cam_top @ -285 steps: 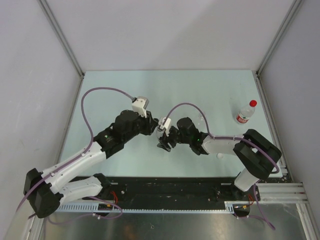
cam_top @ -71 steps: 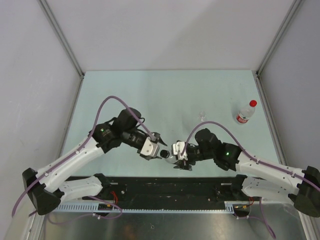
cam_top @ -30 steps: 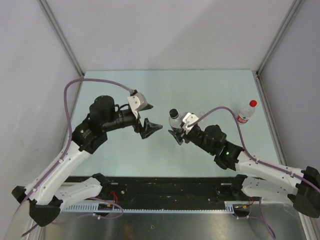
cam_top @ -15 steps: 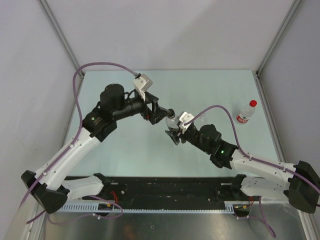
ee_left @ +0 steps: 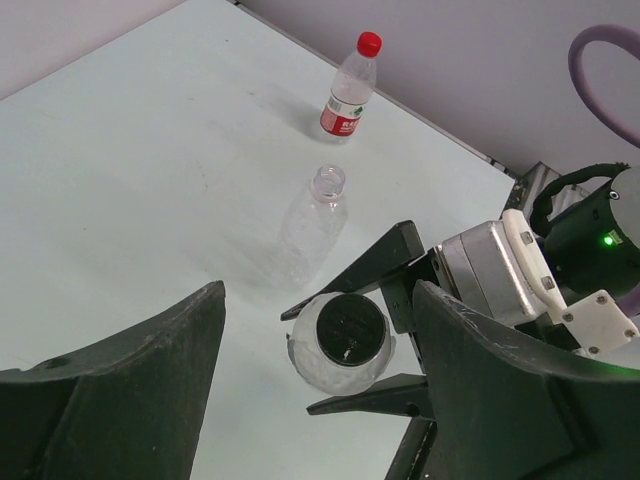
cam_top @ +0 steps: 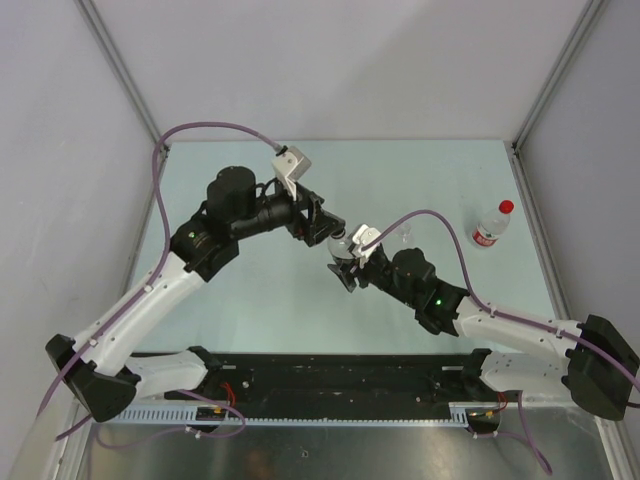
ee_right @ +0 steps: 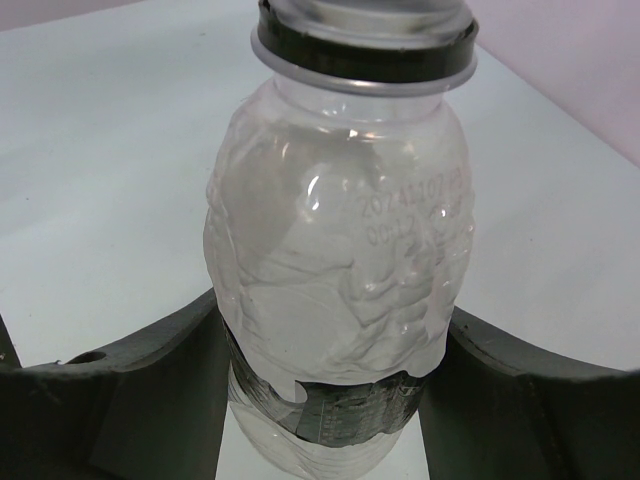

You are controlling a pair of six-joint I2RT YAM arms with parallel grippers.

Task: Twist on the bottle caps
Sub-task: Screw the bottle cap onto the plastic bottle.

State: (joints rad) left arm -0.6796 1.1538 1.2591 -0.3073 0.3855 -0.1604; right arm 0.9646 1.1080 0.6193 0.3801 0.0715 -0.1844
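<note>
Pale table (ee_left: 120, 150), three bottles (ee_left: 310, 225), one red cap (ee_left: 369, 43), one black cap (ee_left: 350, 328)

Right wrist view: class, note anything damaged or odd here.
The held bottle looks crumpled: its clear wall is dented and wrinkled above the fingers of the right gripper. Its black cap sits on top. Nothing else stands out.

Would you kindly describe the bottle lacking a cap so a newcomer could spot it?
On the pale table, find the red-capped labelled bottle near the right edge. The clear bottle standing left of it alone has an open neck and no label.
</note>
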